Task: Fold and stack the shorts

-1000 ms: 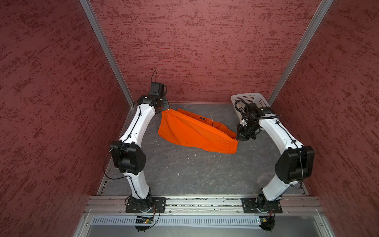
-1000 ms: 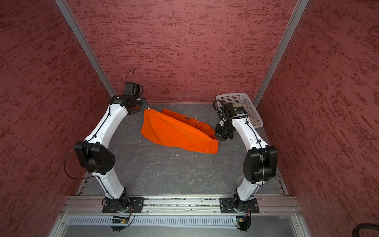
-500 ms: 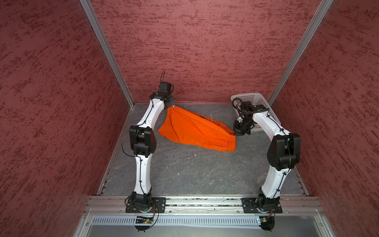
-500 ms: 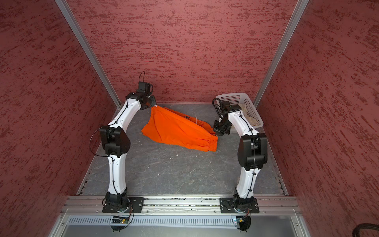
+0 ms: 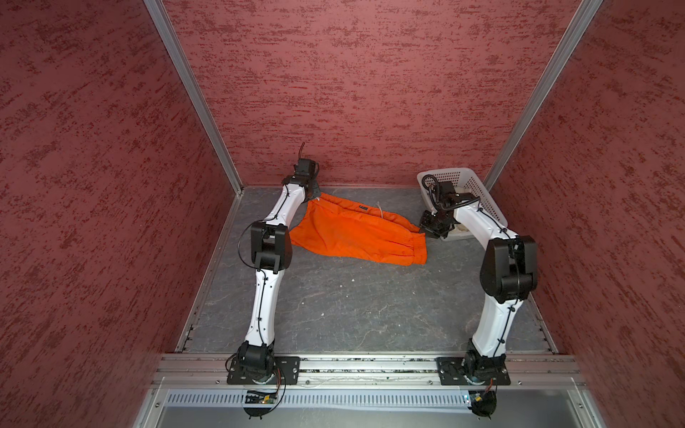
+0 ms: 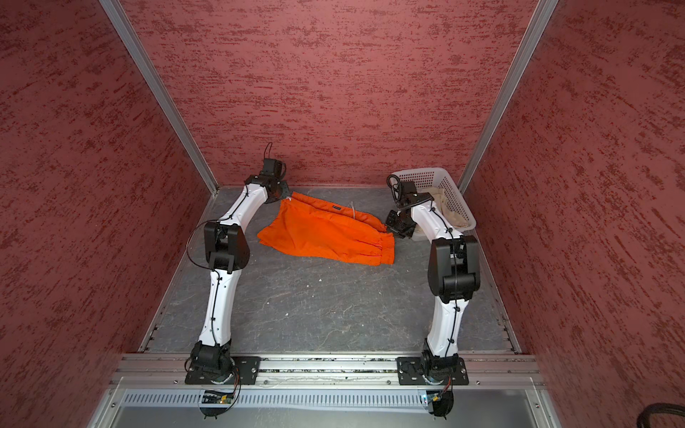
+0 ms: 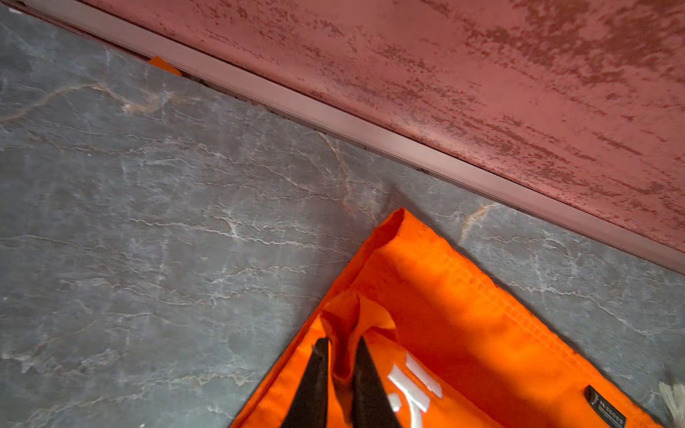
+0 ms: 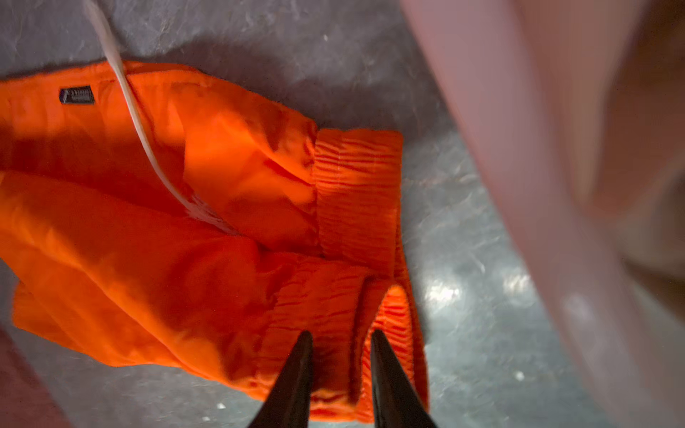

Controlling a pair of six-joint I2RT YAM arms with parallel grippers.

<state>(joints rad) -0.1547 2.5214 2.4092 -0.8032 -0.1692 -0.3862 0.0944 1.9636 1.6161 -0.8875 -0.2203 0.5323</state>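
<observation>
orange shorts (image 5: pixel 356 237) lie flat, waistband (image 5: pixel 417 249) gathered, white drawstring (image 8: pixel 136 119) showing.

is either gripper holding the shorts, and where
Cannot tell: left gripper straddles a fold by the orange shorts' logo, right gripper the waistband end; both jaws stand apart.

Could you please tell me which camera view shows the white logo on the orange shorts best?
The left wrist view: the white logo lies close up on the orange shorts, right beside the left gripper. Both top views and the right wrist view show the shorts but no logo.
</observation>
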